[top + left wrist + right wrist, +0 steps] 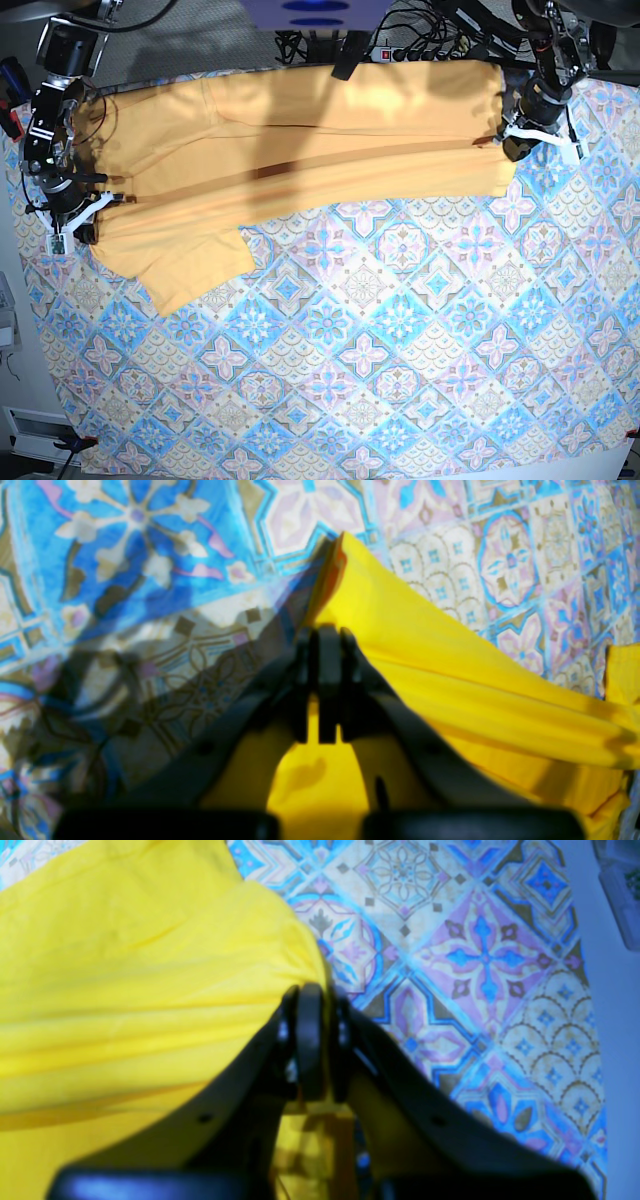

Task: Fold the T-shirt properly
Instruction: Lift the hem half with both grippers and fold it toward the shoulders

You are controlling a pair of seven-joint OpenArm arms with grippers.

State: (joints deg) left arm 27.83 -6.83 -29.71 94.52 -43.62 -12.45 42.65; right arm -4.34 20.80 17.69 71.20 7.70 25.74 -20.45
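Left wrist view, nearest: left gripper (327,680) clenched on a fold of the T-shirt (450,680), pads pressed together with yellow cloth pinched between. Cloth drawn taut, running off to the right in long creases, raised edge standing above the patterned surface (150,580). Shadow of the arm cast on the tiles to the left.

Right wrist view: right gripper (312,1040) likewise clamped on the T-shirt (125,990) at its edge, cloth gathered into pleats at the pinch. Tiled surface (475,965) exposed to the right.

Base view, farther out: T-shirt (300,150) stretched across the far part of the surface (400,350), held at both ends, left gripper (512,140) at view right, right gripper (78,215) at view left. One sleeve drooping toward the near side at view left. Dark crease along the length.
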